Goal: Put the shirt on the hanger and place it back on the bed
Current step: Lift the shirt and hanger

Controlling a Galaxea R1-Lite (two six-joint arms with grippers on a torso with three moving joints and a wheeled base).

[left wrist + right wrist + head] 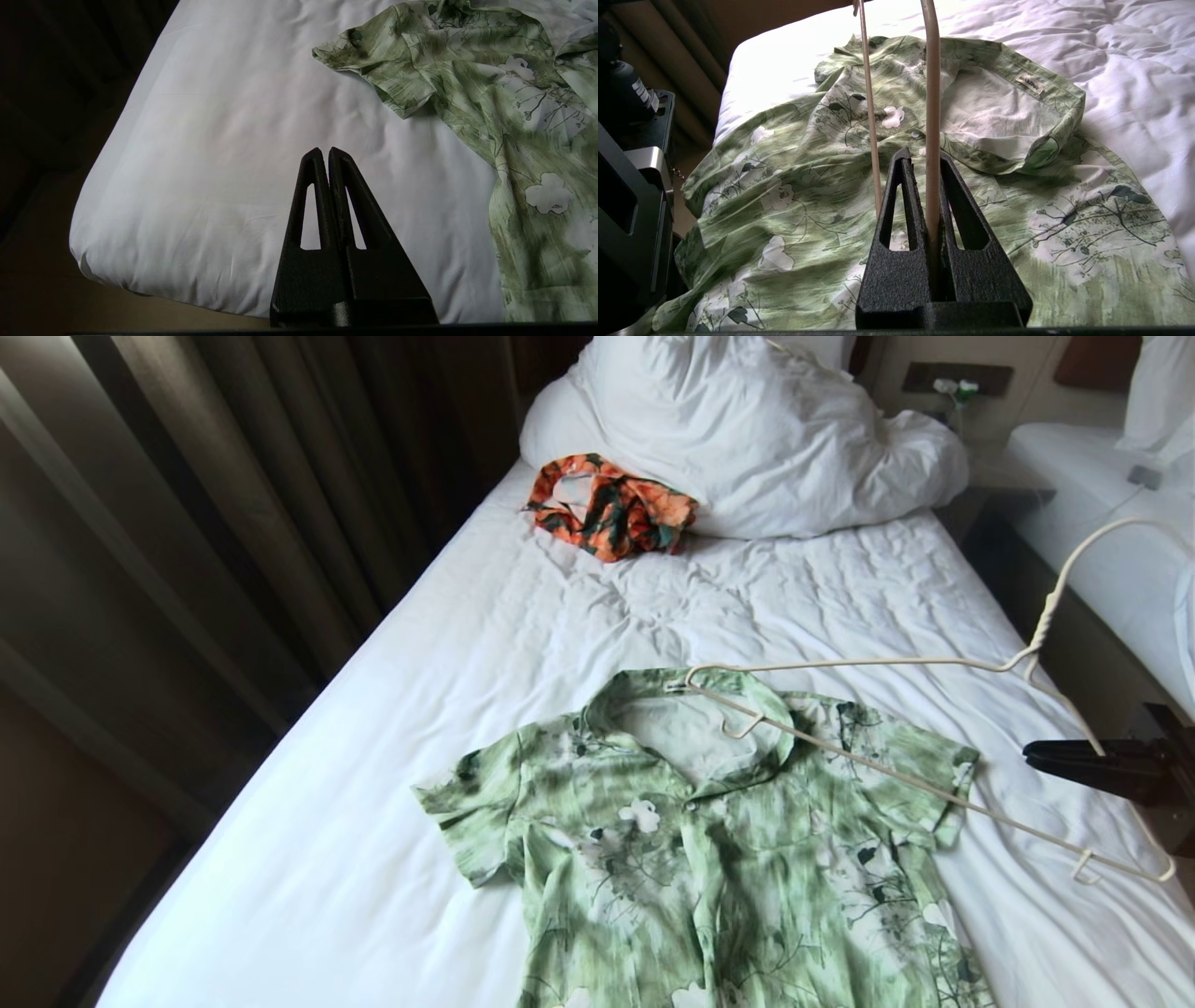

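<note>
The pale green flowered shirt [709, 859] lies flat and face up on the bed's white sheet [467, 644], collar toward the pillow. My right gripper [1027, 752] reaches in from the right edge and is shut on one slanted arm of the cream wire hanger [868, 662]. The hanger's far end lies over the open collar and its hook rises at the right. In the right wrist view the hanger wire [931, 93] runs up between the shut right gripper [924, 156], above the shirt [794, 196]. My left gripper [325, 151] is shut and empty over the sheet [224, 140], beside the shirt's sleeve [402, 70].
An orange-and-dark-green garment [607, 509] lies crumpled against the white duvet and pillow [747, 429] at the bed's head. Dark curtains [187, 523] hang along the left side. A second white bed [1111, 541] stands across a narrow gap on the right.
</note>
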